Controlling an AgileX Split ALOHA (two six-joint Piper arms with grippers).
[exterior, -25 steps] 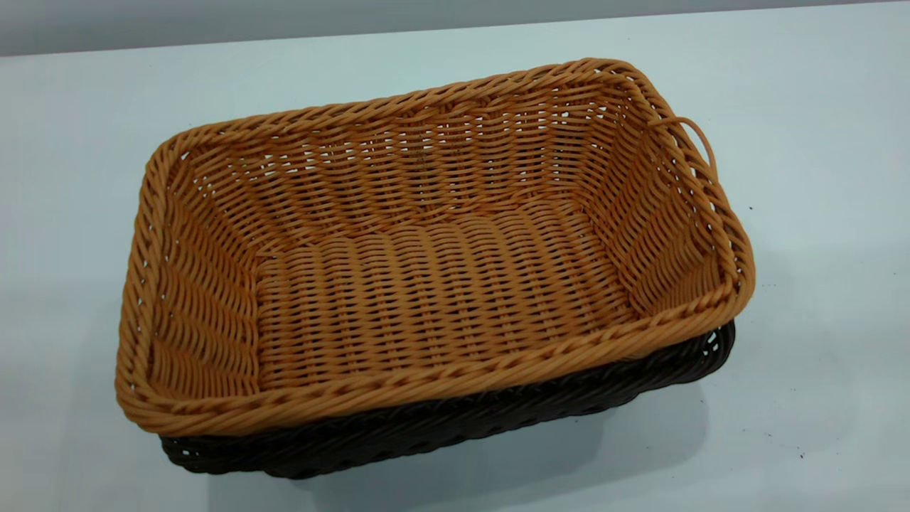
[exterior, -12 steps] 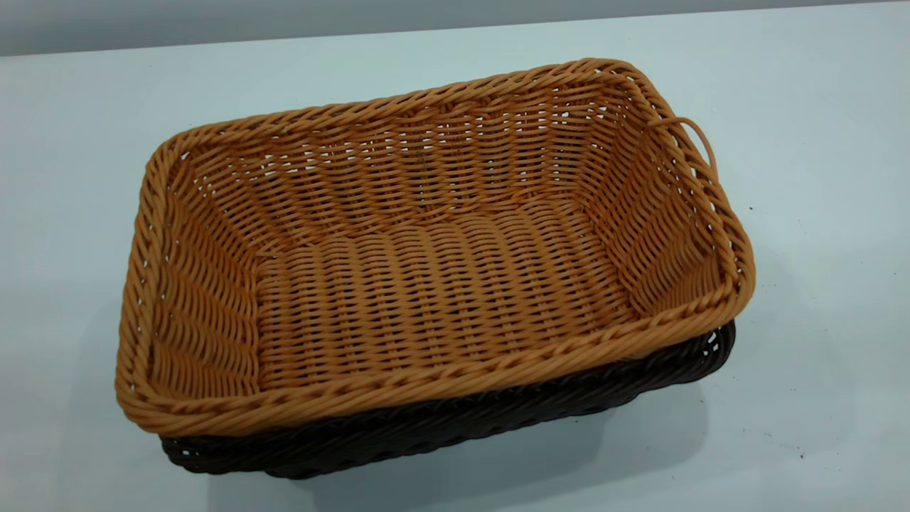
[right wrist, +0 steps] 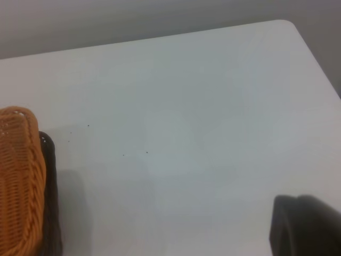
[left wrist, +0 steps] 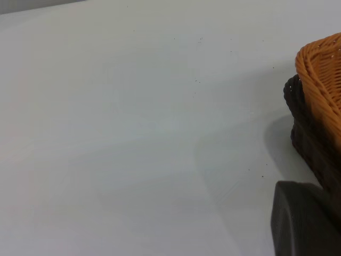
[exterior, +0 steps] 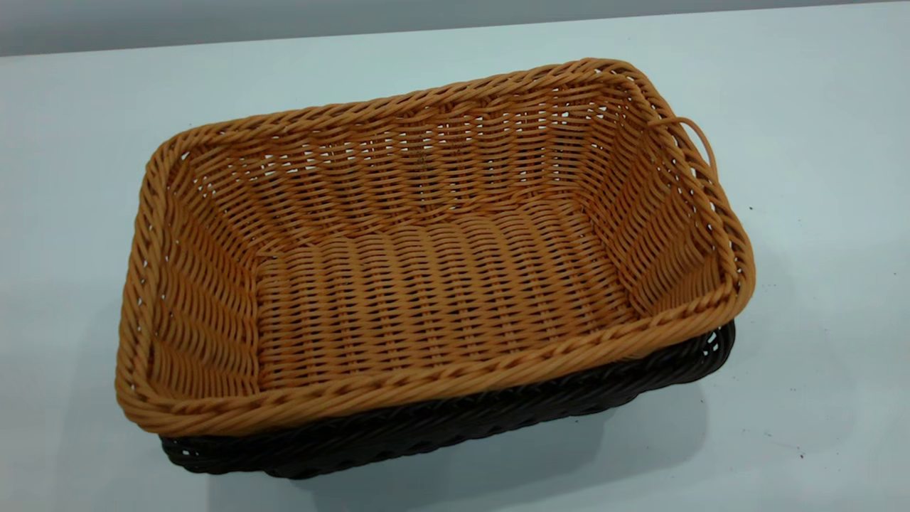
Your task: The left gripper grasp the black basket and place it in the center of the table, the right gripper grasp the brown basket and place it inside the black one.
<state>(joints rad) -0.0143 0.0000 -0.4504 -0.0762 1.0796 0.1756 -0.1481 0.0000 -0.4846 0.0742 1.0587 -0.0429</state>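
Observation:
The brown basket (exterior: 441, 284) sits nested inside the black basket (exterior: 455, 419) in the middle of the white table (exterior: 817, 178), slightly skewed. Only the black basket's near side and right corner show beneath it. A loose strand (exterior: 700, 139) loops off the brown rim at the right. Neither arm appears in the exterior view. The left wrist view shows a corner of the brown basket (left wrist: 325, 80) over the black basket (left wrist: 309, 138), and a blurred dark part of my left gripper (left wrist: 303, 221) beside them, off the baskets. The right wrist view shows the brown basket (right wrist: 18, 176), the black basket (right wrist: 50, 213) and a dark part of my right gripper (right wrist: 306, 226) well apart from them.
Bare white tabletop surrounds the baskets on all sides. The table's far edge (exterior: 426, 32) meets a grey wall. A rounded table corner (right wrist: 287, 24) shows in the right wrist view.

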